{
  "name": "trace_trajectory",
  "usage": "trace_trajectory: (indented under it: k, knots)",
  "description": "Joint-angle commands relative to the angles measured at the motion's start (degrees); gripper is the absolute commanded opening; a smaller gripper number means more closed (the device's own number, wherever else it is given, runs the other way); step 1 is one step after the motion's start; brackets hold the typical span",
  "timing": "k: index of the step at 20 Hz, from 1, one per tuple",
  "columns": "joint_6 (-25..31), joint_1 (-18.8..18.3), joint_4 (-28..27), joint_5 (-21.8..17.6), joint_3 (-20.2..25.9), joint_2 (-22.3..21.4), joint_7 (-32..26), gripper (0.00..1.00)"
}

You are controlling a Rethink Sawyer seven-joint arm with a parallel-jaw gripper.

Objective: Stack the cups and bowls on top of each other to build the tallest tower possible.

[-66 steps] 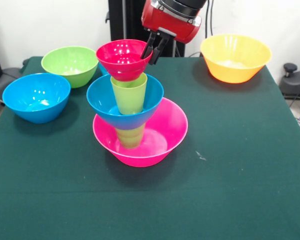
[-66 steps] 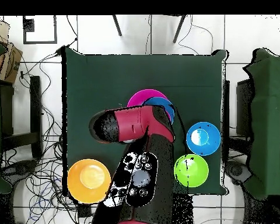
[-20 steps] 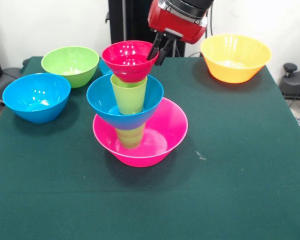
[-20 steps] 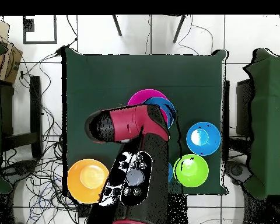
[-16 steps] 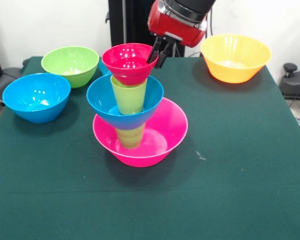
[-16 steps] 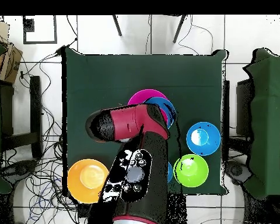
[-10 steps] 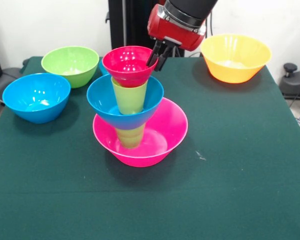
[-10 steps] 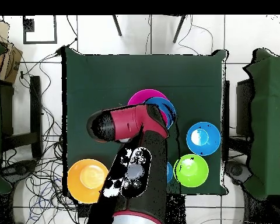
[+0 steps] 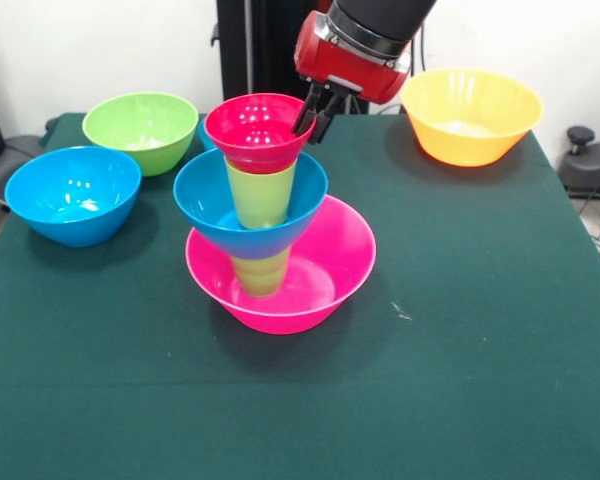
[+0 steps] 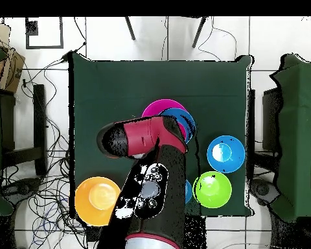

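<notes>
**Red bowl on top of tower, claw pinching its rim**

Tower stands near the middle of the green worktop (image 9: 460, 330). Base is the wide pink bowl (image 9: 330, 270); inside it a green cup (image 9: 261, 272), right way up by its taper. On that cup sits a med. blue bowl (image 9: 205, 205), and in it a second green cup (image 9: 260, 195), also wider end up. The small red bowl (image 9: 248, 128) sits on top of this cup, roughly level — the cup's top is hidden under it.

The claw (image 9: 311, 112) comes down from the red and black arm (image 9: 355, 45) at the red bowl's right rim in the front view. Its two dark fingers are clenched on that rim, one inside the bowl, one outside.

Off the tower, in the front view: a blue bowl (image 9: 72, 193) at the left edge of the worktop, a green bowl (image 9: 140, 130) behind it at the far left corner, and an orange bowl (image 9: 471, 115) at the far right. All three are upright and well apart from the tower. A sliver of another blue item shows behind the red bowl — can't tell what it is.

In the overhead view the arm covers most of the tower; only parts of the pink and blue rims show.
</notes>
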Motion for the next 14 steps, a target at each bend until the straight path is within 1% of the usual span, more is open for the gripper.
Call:
trace_trajectory:
  k: [1, 10, 14]
  knots:
    - [0.79, -0.66, -2.02, -3.15, 5.79, 1.64, -3.87, 0.00]
    - [1.72, -0.73, -3.21, -3.14, 6.04, 1.82, -4.56, 0.00]
    - [1.26, -0.80, -2.86, -3.34, 5.98, 1.71, -4.61, 0.00]
